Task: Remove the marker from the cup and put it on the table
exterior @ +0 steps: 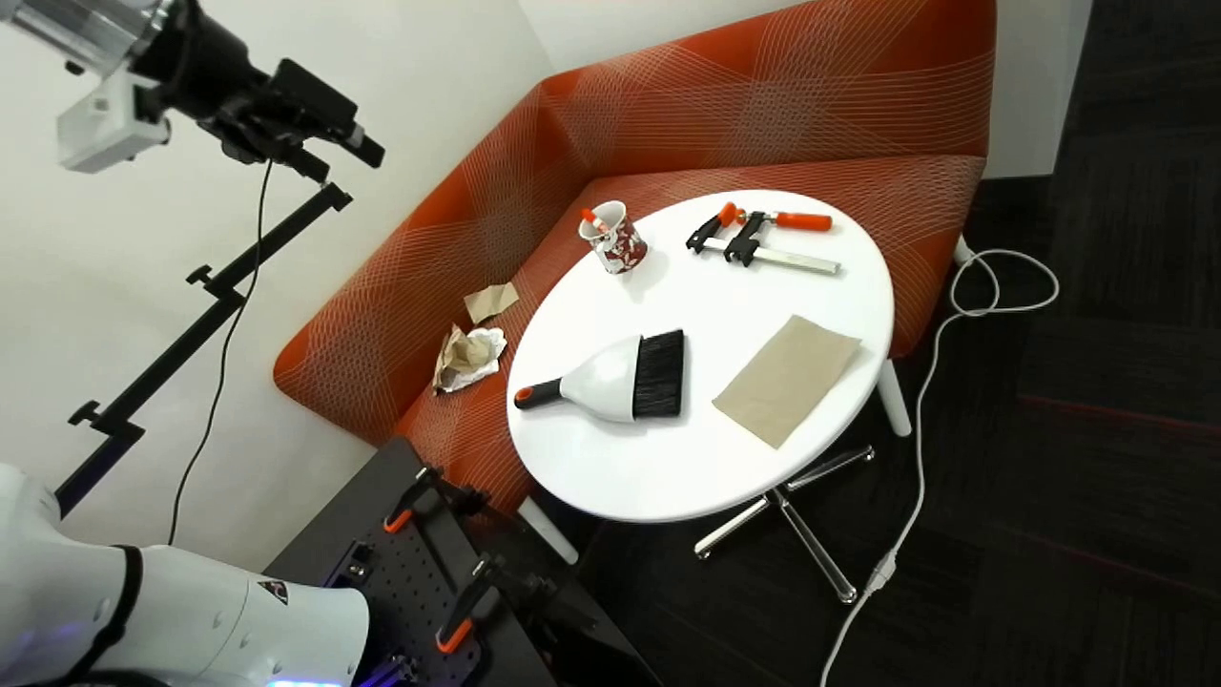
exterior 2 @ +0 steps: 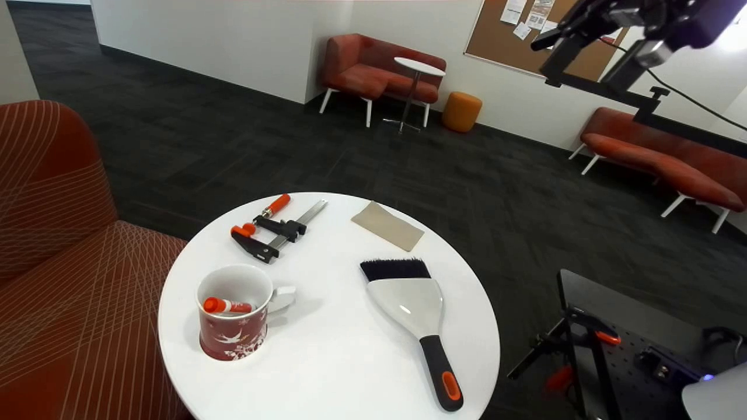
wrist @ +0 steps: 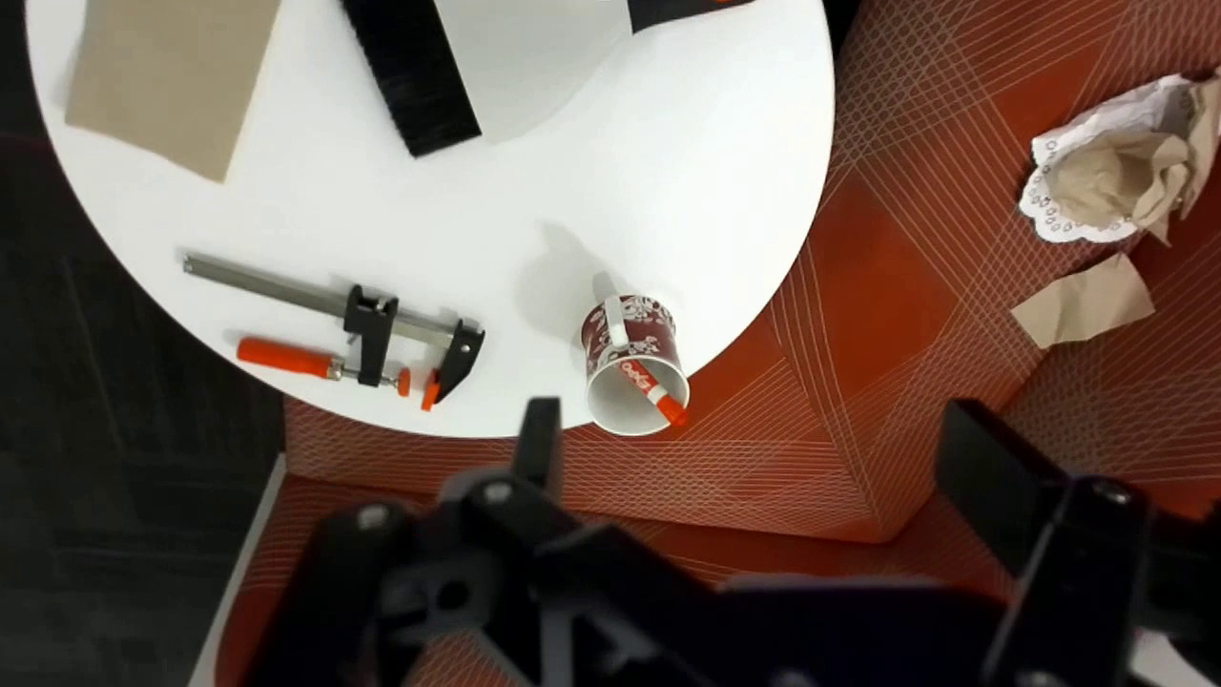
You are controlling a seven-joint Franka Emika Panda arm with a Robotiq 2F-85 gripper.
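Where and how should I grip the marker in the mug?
Probably by its orange-red cap, from above, with the open gripper straddling its width: the marker leans inside the mug, cap uppermost, roughly opposite the handle, and the mug encloses the rest.

Lower left in an exterior view, the mug (exterior 2: pixel 233 335) is maroon with a white bird-and-floral print — white inside; its marker (exterior 2: pixel 229 305), orange-red and white. The tabletop (exterior 2: pixel 332 356) is plain white. Far left, fine pale lines criss-cross the red-orange bench (exterior 2: pixel 81 303).
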